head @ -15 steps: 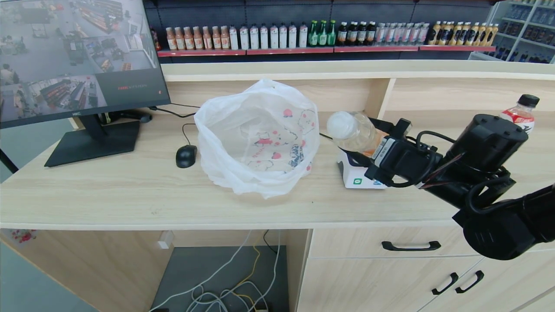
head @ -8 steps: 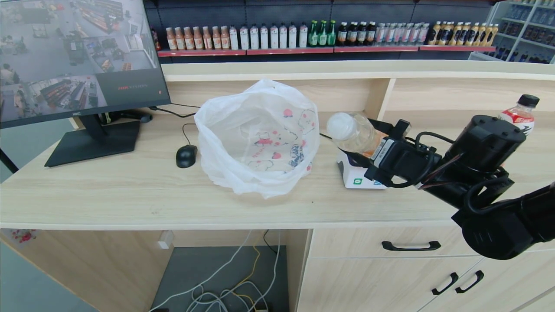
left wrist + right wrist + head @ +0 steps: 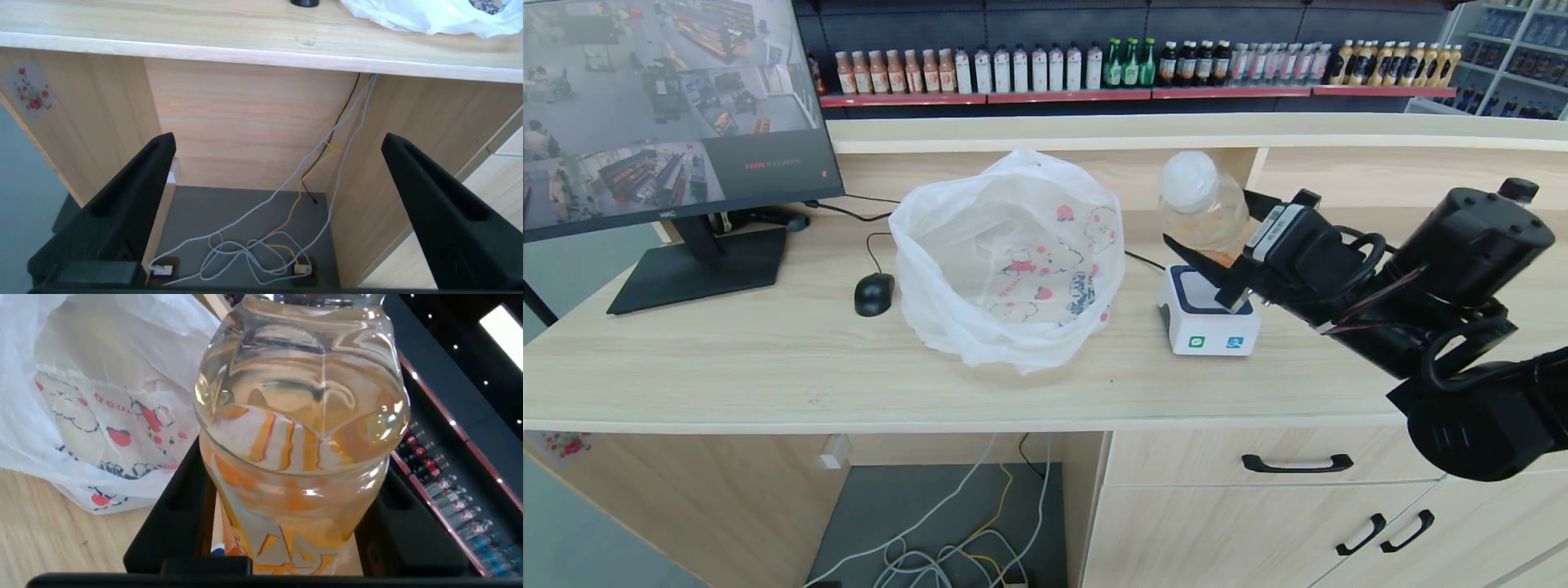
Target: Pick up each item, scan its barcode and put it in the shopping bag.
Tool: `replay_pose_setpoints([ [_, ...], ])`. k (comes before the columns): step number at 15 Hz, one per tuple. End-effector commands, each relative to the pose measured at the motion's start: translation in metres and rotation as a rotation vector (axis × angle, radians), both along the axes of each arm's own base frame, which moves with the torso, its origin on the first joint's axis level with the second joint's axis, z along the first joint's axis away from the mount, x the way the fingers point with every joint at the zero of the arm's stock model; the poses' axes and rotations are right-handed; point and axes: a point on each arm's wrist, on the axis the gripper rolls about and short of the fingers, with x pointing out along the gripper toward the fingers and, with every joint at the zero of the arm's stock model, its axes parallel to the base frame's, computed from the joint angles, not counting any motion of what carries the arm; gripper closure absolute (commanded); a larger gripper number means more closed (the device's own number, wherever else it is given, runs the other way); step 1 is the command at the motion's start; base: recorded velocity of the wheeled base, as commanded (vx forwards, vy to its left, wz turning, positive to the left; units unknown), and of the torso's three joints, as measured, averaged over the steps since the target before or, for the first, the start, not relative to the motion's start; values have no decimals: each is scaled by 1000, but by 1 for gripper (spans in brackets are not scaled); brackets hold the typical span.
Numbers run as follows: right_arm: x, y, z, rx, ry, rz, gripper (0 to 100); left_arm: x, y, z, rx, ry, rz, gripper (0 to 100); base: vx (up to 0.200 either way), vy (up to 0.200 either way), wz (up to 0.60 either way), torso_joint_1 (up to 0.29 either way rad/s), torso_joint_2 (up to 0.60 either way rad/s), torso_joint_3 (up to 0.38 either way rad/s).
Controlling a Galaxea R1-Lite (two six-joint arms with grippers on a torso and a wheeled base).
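My right gripper [image 3: 1221, 249] is shut on a clear bottle [image 3: 1201, 204] with an orange label and white cap, holding it tilted in the air above and just behind the white scanner box [image 3: 1207, 314]. In the right wrist view the bottle [image 3: 298, 449] sits between the black fingers [image 3: 176, 510], with the shopping bag [image 3: 90, 416] beyond it. The white shopping bag [image 3: 1009, 253] with cartoon prints stands open on the counter to the left of the scanner. My left gripper [image 3: 278, 212] hangs open just above counter height in front of the edge, facing the cable space.
A second bottle with a black cap [image 3: 1515, 196] stands at the far right behind my right arm. A monitor [image 3: 662, 106] and a black mouse [image 3: 873, 294] occupy the left of the counter [image 3: 768, 359]. Drawers [image 3: 1294, 464] lie below on the right.
My right gripper has lifted the bottle up and slightly back, off the scanner box, whose top now shows. The bag has not moved.
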Motion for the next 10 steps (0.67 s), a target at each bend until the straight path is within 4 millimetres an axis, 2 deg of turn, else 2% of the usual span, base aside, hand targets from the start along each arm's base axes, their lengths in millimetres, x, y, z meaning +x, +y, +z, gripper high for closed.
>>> replay_pose_setpoints([
  [1,-14,-6,20,57,-25,14,100,0,0,0,0,0,-1,0,0,0,0,0,0,0],
  [7,-40,-18,52,288,44,80,100,0,0,0,0,-2,1,0,0,0,0,0,0,0],
  [10,-46,-24,58,385,73,118,100,0,0,0,0,-2,2,0,0,0,0,0,0,0],
])
